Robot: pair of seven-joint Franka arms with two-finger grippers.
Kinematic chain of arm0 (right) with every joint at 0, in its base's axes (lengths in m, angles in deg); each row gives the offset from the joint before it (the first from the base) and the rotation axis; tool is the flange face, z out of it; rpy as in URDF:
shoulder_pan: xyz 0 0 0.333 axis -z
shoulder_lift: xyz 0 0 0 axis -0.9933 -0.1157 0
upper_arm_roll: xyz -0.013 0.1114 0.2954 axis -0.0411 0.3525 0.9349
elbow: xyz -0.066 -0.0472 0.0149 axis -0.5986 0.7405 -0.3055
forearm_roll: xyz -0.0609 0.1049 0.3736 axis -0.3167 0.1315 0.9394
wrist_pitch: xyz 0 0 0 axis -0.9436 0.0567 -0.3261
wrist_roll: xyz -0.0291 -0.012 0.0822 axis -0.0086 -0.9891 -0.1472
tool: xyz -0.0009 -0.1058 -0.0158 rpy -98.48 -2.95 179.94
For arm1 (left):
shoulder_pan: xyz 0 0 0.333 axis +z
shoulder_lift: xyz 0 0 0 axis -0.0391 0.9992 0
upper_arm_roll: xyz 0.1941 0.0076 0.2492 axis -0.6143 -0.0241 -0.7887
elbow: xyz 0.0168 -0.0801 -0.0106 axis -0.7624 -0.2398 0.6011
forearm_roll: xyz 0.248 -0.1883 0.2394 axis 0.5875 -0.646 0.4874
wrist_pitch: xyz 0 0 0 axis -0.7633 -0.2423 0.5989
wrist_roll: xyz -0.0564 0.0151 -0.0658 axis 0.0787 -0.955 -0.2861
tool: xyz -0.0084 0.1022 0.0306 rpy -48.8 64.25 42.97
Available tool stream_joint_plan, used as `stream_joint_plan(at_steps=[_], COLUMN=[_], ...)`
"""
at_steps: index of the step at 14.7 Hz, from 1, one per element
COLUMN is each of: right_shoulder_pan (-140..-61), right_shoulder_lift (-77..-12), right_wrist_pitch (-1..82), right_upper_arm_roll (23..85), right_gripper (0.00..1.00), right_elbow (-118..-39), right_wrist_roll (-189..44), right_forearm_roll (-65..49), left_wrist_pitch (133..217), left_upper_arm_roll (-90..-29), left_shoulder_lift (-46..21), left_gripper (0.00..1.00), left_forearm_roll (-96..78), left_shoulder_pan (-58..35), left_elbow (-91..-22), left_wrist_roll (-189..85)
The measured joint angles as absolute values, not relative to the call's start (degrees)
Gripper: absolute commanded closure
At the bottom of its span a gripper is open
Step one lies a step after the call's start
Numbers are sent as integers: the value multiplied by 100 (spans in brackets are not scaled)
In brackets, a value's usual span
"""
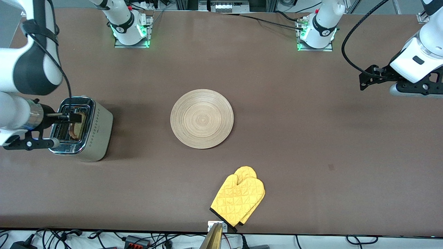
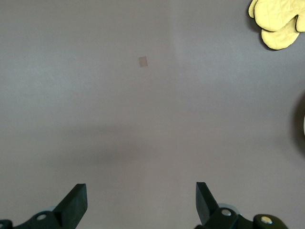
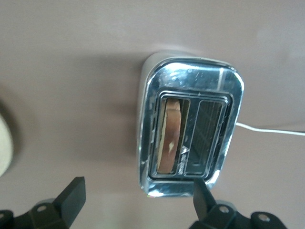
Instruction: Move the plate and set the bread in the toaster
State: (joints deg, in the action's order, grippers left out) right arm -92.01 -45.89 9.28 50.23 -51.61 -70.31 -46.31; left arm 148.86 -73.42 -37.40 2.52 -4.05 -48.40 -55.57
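Right hand (image 1: 74,117): hovering over the boxy beige-and-chrome two-slot toaster (image 1: 92,138), fingers apart, holding nothing.
Bread: the square light-brown slice with darker crust (image 3: 170,136) is sitting in one toaster slot; likely light, soft and crumbly, best pinched by its flat faces.
Plate: the round tan wooden plate (image 1: 202,118) is lying mid-surface, well apart from the toaster; probably stiff and light, best gripped at the rim.
Left hand (image 2: 140,200): waiting over bare brown surface (image 1: 311,138) well apart from the toaster, fingers spread.

Bare table (image 1: 294,114) lies between plate (image 1: 202,118) and toaster (image 1: 84,129); the oven mitt (image 1: 238,199) sits near the front edge.
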Motion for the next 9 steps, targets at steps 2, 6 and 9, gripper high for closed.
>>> stream_joint_plan(at_steps=[2, 6, 9], right_shoulder_pan=[-9177, -9198, -9204], right_shoulder_lift=[-4553, -4524, -4527], right_wrist_pitch=[686, 355, 357], right_upper_arm_roll=[5035, 5086, 5107], right_gripper=[0, 0, 0], right_elbow=[-4870, -4422, -4353], right_wrist_roll=[-7034, -7033, -7034], right_forearm_roll=[-4468, -4193, -4122], left_wrist_pitch=[14886, 14867, 14858], left_upper_arm_roll=[-7343, -7365, -7361], left_shoulder_lift=[-3739, -3738, -3737], left_gripper=[0, 0, 0], left_forearm_roll=[252, 252, 252], left_shoulder_pan=[-403, -370, -377], left_elbow=[-4840, -4840, -4840], left_wrist_roll=[-5556, -5556, -5556])
